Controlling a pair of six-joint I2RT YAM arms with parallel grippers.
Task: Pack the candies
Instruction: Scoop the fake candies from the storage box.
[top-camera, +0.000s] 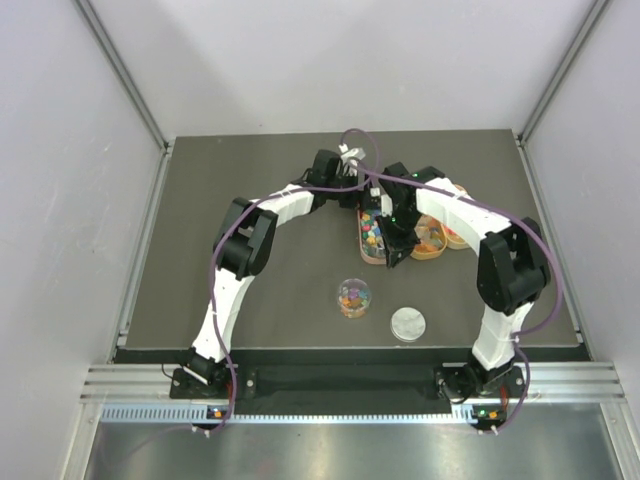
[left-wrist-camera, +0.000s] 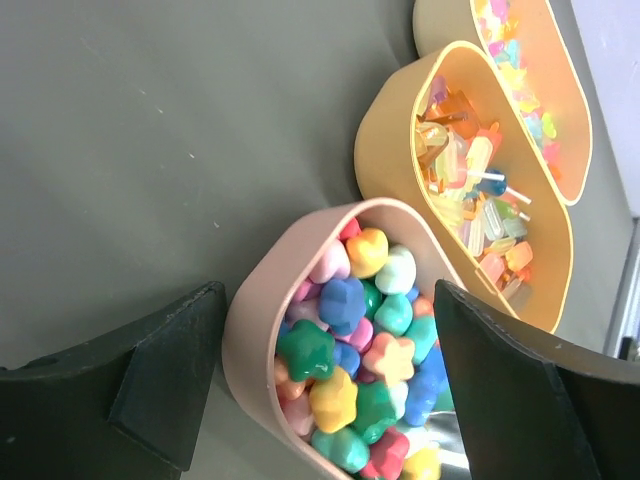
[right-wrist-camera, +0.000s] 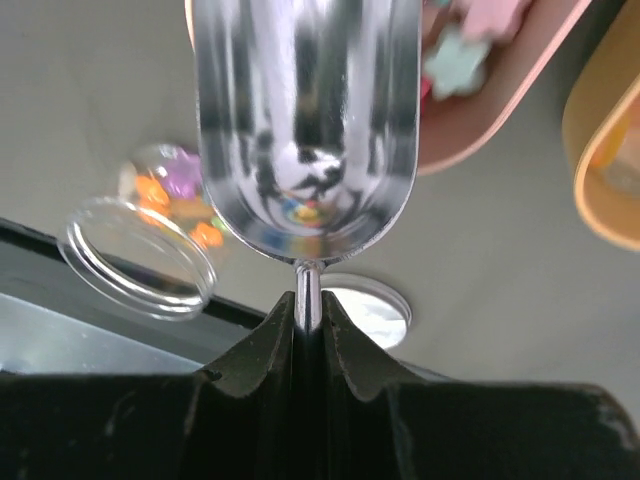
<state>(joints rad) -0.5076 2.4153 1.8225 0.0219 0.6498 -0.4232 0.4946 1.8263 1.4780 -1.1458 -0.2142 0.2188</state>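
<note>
Here, the left pincer (left-wrist-camera: 328, 290) stands released, its two black fingers (left-wrist-camera: 165, 380) spread wide to either side of the pink tray (left-wrist-camera: 250, 340); the candies (left-wrist-camera: 345, 370) heaped in that tray are star-shaped pieces in blue, green, yellow, pink and red, lying between the fingers and nearer the right-hand one; whether either finger touches the tray I cannot tell. Just beside the pink tray sits an orange tray (left-wrist-camera: 385, 130) of pale yellow-orange gummies, and past that a second orange tray (left-wrist-camera: 440, 15) of small bright pieces. The right pincer (right-wrist-camera: 308, 310) is clenched on the thin stem of a metal scoop (right-wrist-camera: 305, 130), whose shiny bowl hangs over the pink tray. Towards the arm bases from the pink tray stands a clear jar (top-camera: 353, 297), open, with a few coloured candies inside; its silver lid (top-camera: 407, 322) lies near it, flat on the tabletop (top-camera: 250, 170). The tabletop is dark grey and matt; pale walls (top-camera: 60, 150) close it in on three sides; a ribbed metal rail (top-camera: 350, 385) runs along the near edge.
</note>
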